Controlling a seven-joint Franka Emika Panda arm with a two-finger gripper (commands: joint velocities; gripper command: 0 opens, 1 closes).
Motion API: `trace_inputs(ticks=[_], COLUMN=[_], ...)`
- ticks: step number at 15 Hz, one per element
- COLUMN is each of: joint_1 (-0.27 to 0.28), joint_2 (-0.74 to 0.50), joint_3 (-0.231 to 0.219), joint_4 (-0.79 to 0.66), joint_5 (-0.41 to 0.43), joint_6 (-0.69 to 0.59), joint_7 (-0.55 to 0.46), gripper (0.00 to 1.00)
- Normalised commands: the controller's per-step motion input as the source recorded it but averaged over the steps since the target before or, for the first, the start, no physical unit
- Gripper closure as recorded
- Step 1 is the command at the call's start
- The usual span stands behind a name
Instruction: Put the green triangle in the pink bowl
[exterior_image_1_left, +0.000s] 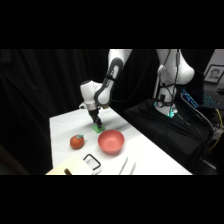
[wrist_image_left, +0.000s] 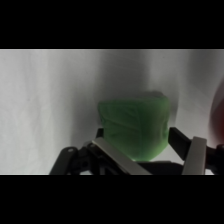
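The green triangle (exterior_image_1_left: 98, 128) is a small bright green block at table level, just behind the pink bowl (exterior_image_1_left: 111, 141). My gripper (exterior_image_1_left: 97, 123) comes down on it from above. In the wrist view the green triangle (wrist_image_left: 134, 127) fills the middle, blurred and close. The gripper (wrist_image_left: 137, 136) is still above the block with its fingers open, so it is not shut on it. A sliver of the pink bowl (wrist_image_left: 220, 120) shows at the right edge.
A red-orange round fruit (exterior_image_1_left: 77, 142) lies left of the bowl. At the table's front are a cream board (exterior_image_1_left: 70, 166), a black loop-shaped object (exterior_image_1_left: 92, 161) and metal tongs (exterior_image_1_left: 125, 165). A black-draped bench with equipment (exterior_image_1_left: 170, 107) stands to the right.
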Motion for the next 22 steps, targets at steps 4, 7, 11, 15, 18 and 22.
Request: trace_inputs(ticks=[4, 7, 11, 15, 18, 22], joint_1=[-0.109, -0.1, -0.106, -0.06, 0.023, 0.056], joint_2=[-0.03, -0.02, -0.01, -0.12, -0.31, -0.46], joint_3=[0.105, 0.094, 0.085, 0.049, -0.023, -0.064], joint_4=[-0.07, -0.07, -0.06, -0.14, -0.25, -0.33], joint_5=[0.023, 0.03, 0.035, -0.012, -0.105, -0.127], joint_6=[0.16, 0.15, 0.13, 0.11, 0.04, -0.03], joint_7=[-0.16, -0.15, -0.16, -0.11, -0.04, 0.0], gripper=[0.43, 0.68, 0.94, 0.95, 0.95, 0.95])
